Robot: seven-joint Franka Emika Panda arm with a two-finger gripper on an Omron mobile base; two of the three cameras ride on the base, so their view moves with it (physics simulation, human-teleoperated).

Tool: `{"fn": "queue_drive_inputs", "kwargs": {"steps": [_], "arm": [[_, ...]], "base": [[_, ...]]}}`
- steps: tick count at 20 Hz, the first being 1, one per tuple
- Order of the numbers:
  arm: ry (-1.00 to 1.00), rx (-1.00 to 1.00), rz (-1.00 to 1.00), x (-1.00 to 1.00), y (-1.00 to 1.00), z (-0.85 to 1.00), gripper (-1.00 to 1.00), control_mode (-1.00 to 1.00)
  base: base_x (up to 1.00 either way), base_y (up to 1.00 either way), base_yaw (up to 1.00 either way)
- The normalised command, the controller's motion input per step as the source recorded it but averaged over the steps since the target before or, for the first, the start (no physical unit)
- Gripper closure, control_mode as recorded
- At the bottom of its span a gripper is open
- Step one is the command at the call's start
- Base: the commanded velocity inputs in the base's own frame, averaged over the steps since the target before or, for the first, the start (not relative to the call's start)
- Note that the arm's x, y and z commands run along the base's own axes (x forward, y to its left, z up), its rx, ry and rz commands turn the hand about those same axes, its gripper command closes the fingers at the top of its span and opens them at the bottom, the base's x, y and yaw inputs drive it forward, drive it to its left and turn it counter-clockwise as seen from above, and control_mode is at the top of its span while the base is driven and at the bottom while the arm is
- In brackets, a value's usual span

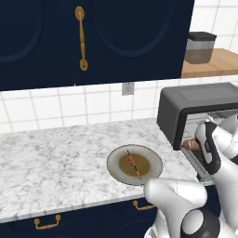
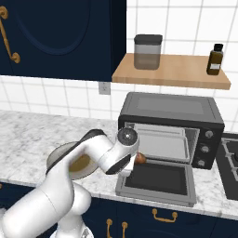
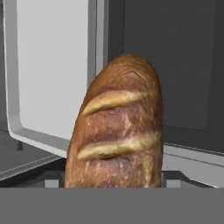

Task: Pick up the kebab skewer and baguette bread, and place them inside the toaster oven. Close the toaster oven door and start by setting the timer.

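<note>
1. Gripper [image 3: 114, 186] clamped on the baguette [image 3: 117, 127], at the oven [image 2: 169, 111] mouth above the open door [image 2: 158, 181].
2. Skewer [image 1: 134, 164] lies on the plate [image 1: 116, 158], left of the oven.

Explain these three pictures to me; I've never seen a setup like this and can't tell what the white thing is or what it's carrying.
The white thing is a robot arm in a simulated kitchen. Two pictures come from cameras on its base, looking over the arm from the left and from the right. The third comes from a camera on its hand.

On the marble counter sits a plate with a kebab skewer on it. To the right stands a toaster oven with its toaster oven door folded down flat.

The hand view shows a baguette bread close up in front of the oven's opening, apparently held by the gripper, whose fingers are hidden. In the right base view, the loaf's end shows at the oven's mouth.
</note>
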Motion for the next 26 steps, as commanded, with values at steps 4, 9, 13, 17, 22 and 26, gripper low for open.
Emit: {"fn": "queue_drive_inputs", "kwargs": {"steps": [4, 9, 13, 17, 22, 26], "arm": [[-0.03, 0.00, 0.17, 0.02, -0.74, 0.13, 1.00, -1.00], [-0.13, 0.00, 0.09, 0.10, -0.62, 0.08, 1.00, -1.00], [-0.14, 0.00, 0.02, 0.13, -0.46, 0.09, 1.00, -1.00], [-0.02, 0.00, -0.02, 0.44, -0.07, 0.07, 1.00, -1.00], [0.00, 0.00, -0.02, 0.55, -0.04, 0.00, 1.00, -1.00], [0.00, 0.00, 0.00, 0.48, -0.14, 0.00, 1.00, -1.00]], "base": [[0.00, 0.00, 0.00], [0.00, 0.00, 0.00], [0.00, 0.00, 0.00], [0.00, 0.00, 0.00], [0.00, 0.00, 0.00], [0.00, 0.00, 0.00]]}}
